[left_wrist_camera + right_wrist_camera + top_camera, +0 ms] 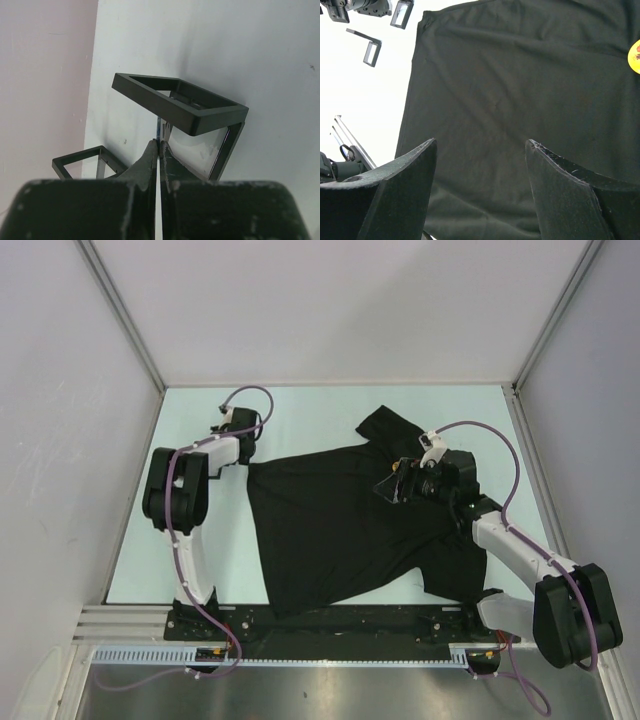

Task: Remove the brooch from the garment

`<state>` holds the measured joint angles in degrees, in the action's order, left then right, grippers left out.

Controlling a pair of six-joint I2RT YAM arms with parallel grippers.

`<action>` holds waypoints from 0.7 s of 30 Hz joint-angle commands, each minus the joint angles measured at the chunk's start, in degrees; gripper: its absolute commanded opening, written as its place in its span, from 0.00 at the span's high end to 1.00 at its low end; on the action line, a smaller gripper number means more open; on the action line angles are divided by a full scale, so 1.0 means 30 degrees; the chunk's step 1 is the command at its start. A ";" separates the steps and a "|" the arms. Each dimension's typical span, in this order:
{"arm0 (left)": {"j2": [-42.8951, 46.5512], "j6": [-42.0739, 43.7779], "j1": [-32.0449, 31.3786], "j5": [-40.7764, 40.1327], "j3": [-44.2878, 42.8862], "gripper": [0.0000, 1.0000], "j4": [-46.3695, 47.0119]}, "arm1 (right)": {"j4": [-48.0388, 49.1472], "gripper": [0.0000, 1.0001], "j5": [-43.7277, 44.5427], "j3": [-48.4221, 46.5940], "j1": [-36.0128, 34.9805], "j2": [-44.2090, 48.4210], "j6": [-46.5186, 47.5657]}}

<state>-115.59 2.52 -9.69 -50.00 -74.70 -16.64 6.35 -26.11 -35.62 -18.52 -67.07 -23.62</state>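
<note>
- The garment (pixel 340 520), a black T-shirt, is laid spread out across the worktop (pixel 320 410), seemingly so that its cloth lies open to reach from above.
- The right claw (pixel 481 144) is held over the shirt with its jaws wide apart and nothing between them. It is judged to be poised for an approach to the pin.
- The left claw (pixel 159 142) is pressed together on a thin part of a black frame, off the shirt's left side, probably parked clear.
- The brooch (pixel 635 56), a small yellow-orange disc, is seen at the right wrist view's margin, on the cloth and not yet removed.
- Plain pale walls (pixel 330 310) with metal rails enclose the cell.
- The worktop is pale and smooth.
</note>
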 commanded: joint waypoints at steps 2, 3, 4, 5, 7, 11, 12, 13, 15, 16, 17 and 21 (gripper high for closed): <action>-0.0726 -0.0138 -0.0313 -0.0970 -0.0764 1.00 -0.0339 | 0.0872 0.25 0.0295 0.0006 -0.0066 0.0090 0.0401; -0.0902 -0.0138 -0.0372 -0.1087 -0.0852 1.00 -0.0399 | 0.0872 0.25 0.0295 -0.0022 -0.0095 0.0032 0.0401; -0.0990 -0.0138 -0.0459 -0.1146 -0.0998 1.00 -0.0486 | 0.0901 0.25 0.0295 -0.0023 -0.0066 0.0003 0.0372; -0.0962 -0.0138 -0.0518 -0.1234 -0.1000 1.00 -0.0516 | 0.0901 0.25 0.0207 -0.0023 -0.0095 -0.0056 0.0343; -0.0933 -0.0168 -0.0577 -0.1322 -0.0913 1.00 -0.0487 | 0.0930 0.25 0.0236 -0.0023 -0.0095 -0.0114 0.0343; -0.0787 -0.0109 -0.0607 -0.1381 -0.0912 1.00 -0.0487 | 0.0930 0.25 0.0206 0.0007 -0.0066 -0.0115 0.0343; -0.0728 -0.0138 -0.0636 -0.1352 -0.0883 0.99 -0.0429 | 0.0930 0.25 0.0207 -0.0022 -0.0066 -0.0115 0.0343; -0.0728 -0.0138 -0.0694 -0.1352 -0.0854 1.00 -0.0429 | 0.0930 0.25 0.0207 -0.0023 -0.0066 -0.0144 0.0343; -0.0728 -0.0109 -0.0695 -0.1352 -0.0824 0.99 -0.0429 | 0.0959 0.25 0.0148 -0.0023 -0.0124 -0.0232 0.0343; -0.0757 -0.0109 -0.0724 -0.1352 -0.0824 1.00 -0.0429 | 0.0989 0.25 0.0148 0.0006 -0.0095 -0.0261 0.0314; -0.0815 -0.0080 -0.0753 -0.1323 -0.0824 1.00 -0.0429 | 0.0960 0.25 0.0119 -0.0022 -0.0095 -0.0290 0.0285; -0.0903 -0.0050 -0.0841 -0.1323 -0.0883 1.00 -0.0458 | 0.0930 0.25 0.0119 -0.0023 -0.0095 -0.0348 0.0343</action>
<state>-118.45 2.50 -11.42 -52.95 -75.46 -17.74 6.37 -25.91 -35.57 -18.59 -67.81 -23.46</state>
